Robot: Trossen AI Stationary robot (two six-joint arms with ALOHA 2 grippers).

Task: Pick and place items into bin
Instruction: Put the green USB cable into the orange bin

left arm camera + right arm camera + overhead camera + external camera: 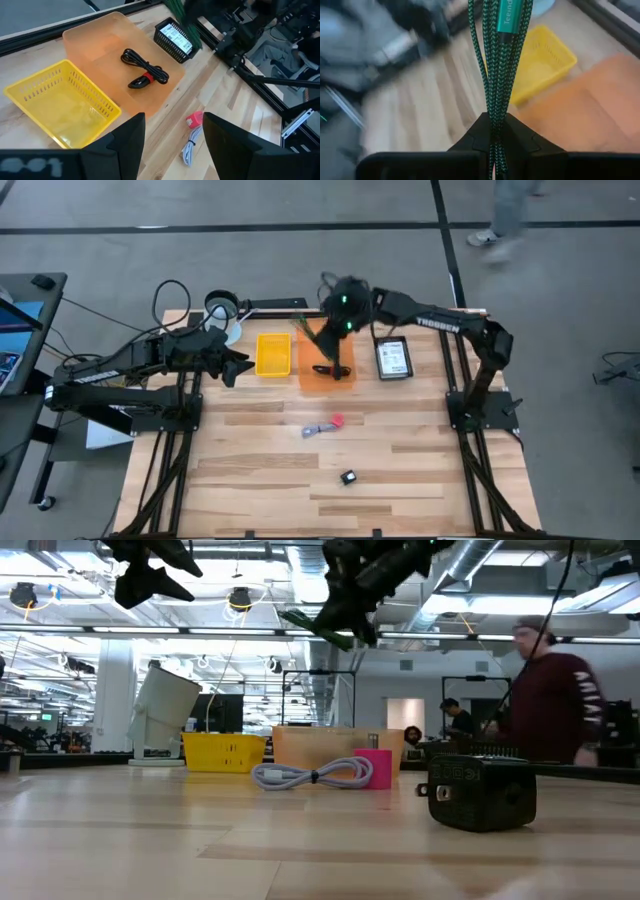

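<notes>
Wooden table (260, 480): right tool (495, 142) pinches green cable (496, 65) (ends cropped); left tool (172, 137) gapes empty.

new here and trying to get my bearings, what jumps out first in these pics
The right gripper is shut on a green braided cable, held up over the orange bin at the table's far side. In that bin lies a black cable; a yellow basket stands beside it. Mid-table lie a grey cable with a pink piece.
</notes>
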